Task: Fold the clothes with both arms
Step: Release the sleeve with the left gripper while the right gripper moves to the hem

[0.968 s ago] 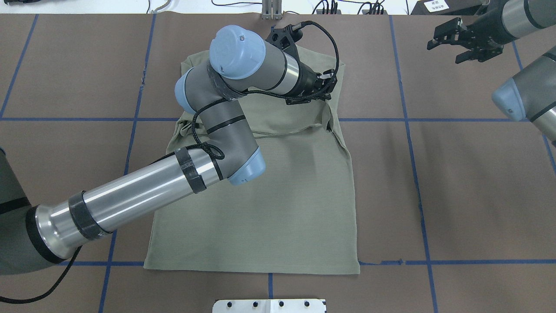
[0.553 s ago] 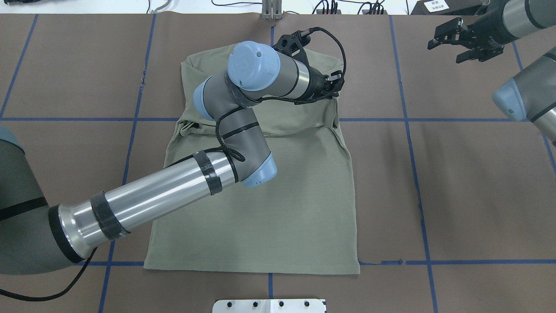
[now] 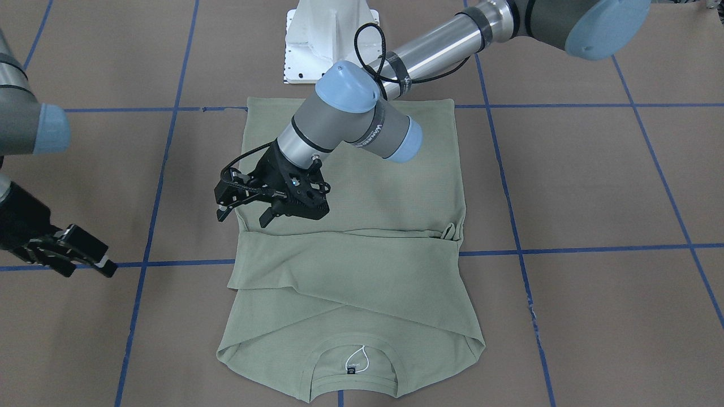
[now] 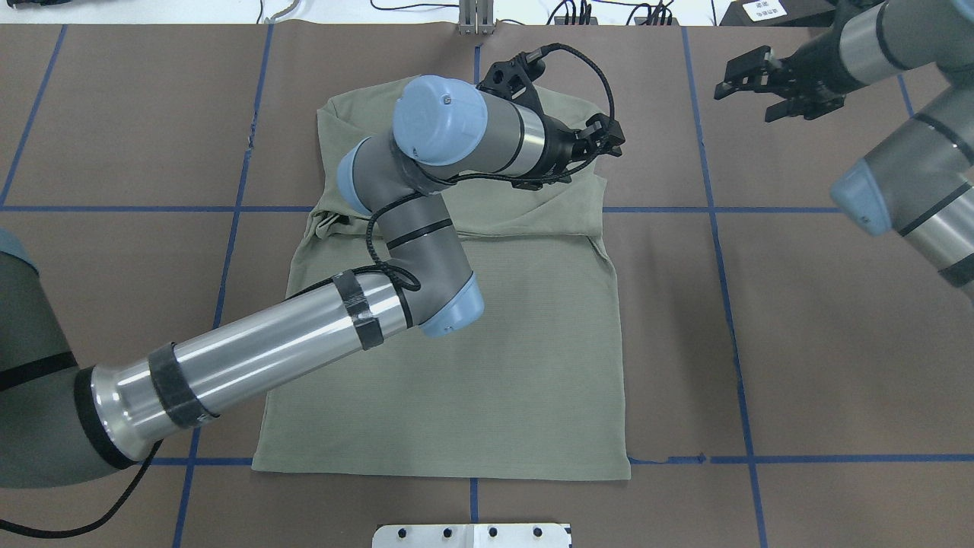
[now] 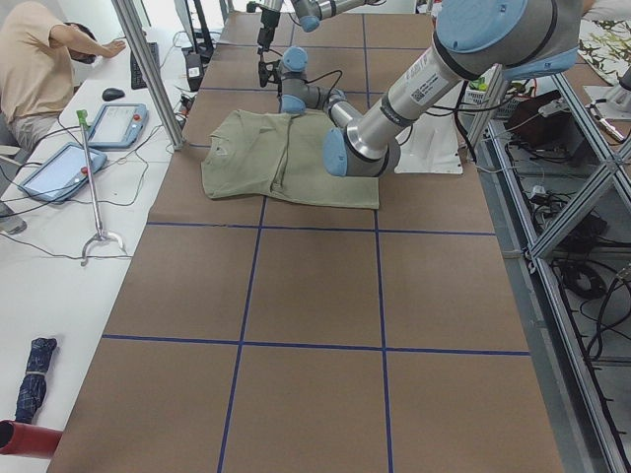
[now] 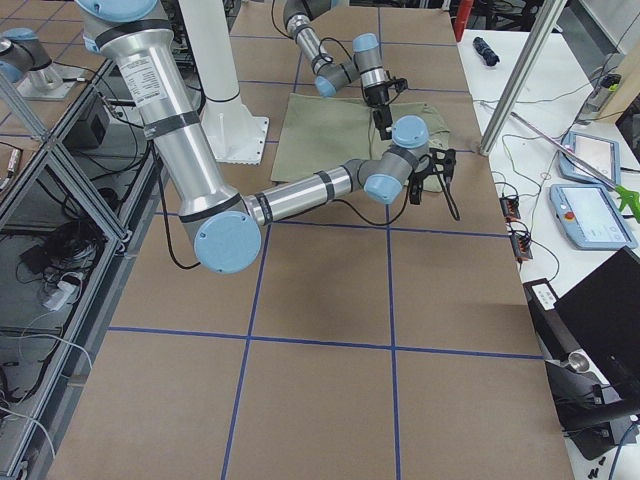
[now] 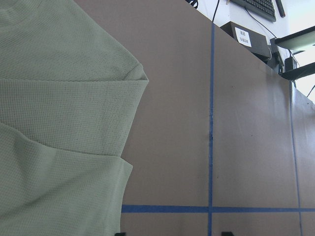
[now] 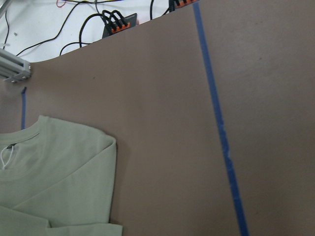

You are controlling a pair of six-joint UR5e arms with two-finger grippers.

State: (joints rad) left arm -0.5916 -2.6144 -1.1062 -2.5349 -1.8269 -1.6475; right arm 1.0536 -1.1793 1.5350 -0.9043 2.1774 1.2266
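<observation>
the only writing close enough to judge is a small black neck label [image 3: 352, 371] inside the ribbed collar [image 3: 313, 370]. its pale mark is too small to read, and a white loop [image 3: 362, 347] sits just above it. a white tag on a black box [image 4: 768, 11] at the table's far edge and the print along the wrist joint of the left arm [image 4: 266, 350] cannot be read either. the table cover [image 4: 837, 342] is plain brown, ruled into large squares by blue tape lines [image 4: 715, 209], and the white pedestal [image 3: 325, 34] stands at the robot's edge. past the far edge lies a black plug strip [image 8: 120, 24] with cables. in the exterior left view a person [image 5: 39, 69] in a beige top leans at a white side table [image 5: 59, 276] that carries tablet-like pendants [image 5: 113, 123]. the shirt [image 4: 494, 365], a pale sage-green knit, lies flat at the middle of the table, hem toward the pedestal and collar away from it. a sleeve is folded across the chest as a wide band, and the sides run nearly straight. the left arm reaches across the shirt. the left gripper [image 3: 244, 215] hangs above the shirt's edge on the robot's right side, by the sleeve fold, fingers spread and holding nothing. the right gripper [image 4: 749, 91] is well apart from the shirt, above bare cover near the far right corner, fingers likewise spread.
</observation>
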